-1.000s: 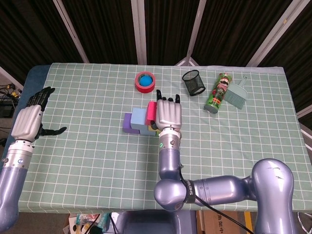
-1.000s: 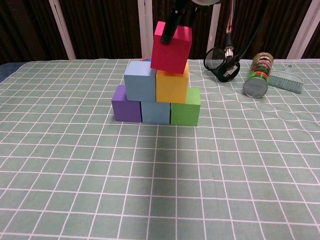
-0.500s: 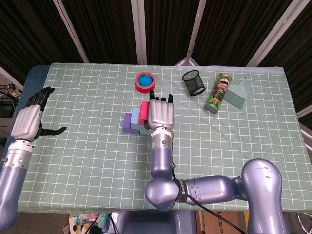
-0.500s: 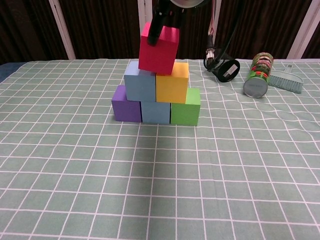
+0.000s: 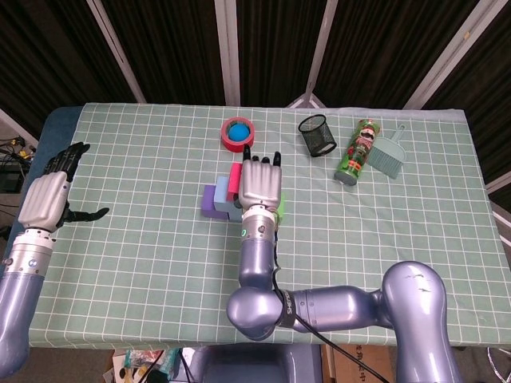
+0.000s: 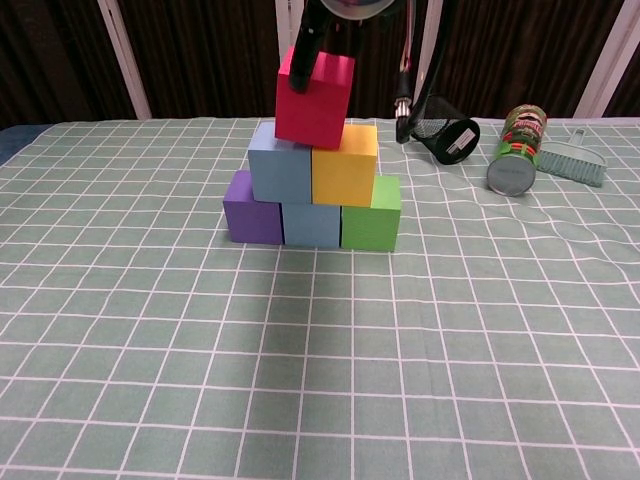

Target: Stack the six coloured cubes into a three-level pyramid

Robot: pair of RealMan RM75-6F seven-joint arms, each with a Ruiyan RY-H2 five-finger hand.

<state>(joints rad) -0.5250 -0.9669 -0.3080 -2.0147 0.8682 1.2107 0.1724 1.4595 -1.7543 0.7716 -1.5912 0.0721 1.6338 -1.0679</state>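
Observation:
Three cubes form the bottom row: purple (image 6: pixel 251 208), blue (image 6: pixel 311 224) and green (image 6: pixel 371 214). On them stand a light blue cube (image 6: pixel 279 165) and an orange cube (image 6: pixel 344 167). My right hand (image 5: pixel 261 185) grips a red cube (image 6: pixel 314 97) from above, and its dark fingers (image 6: pixel 303 38) show at the cube's top left corner. The red cube hangs over the seam of the second level, tilted slightly; I cannot tell whether it touches. My left hand (image 5: pixel 49 195) hovers open at the table's far left edge, holding nothing.
Behind the stack lies a red tape roll (image 5: pixel 238 132) with a blue ball in it. To the back right are a black mesh cup (image 6: pixel 445 128), a green can (image 6: pixel 515 150) lying down and a small teal brush (image 6: pixel 572 160).
My right hand has carried the red cube leftward, from above the orange cube to above the seam between light blue and orange. The left hand has stayed still.

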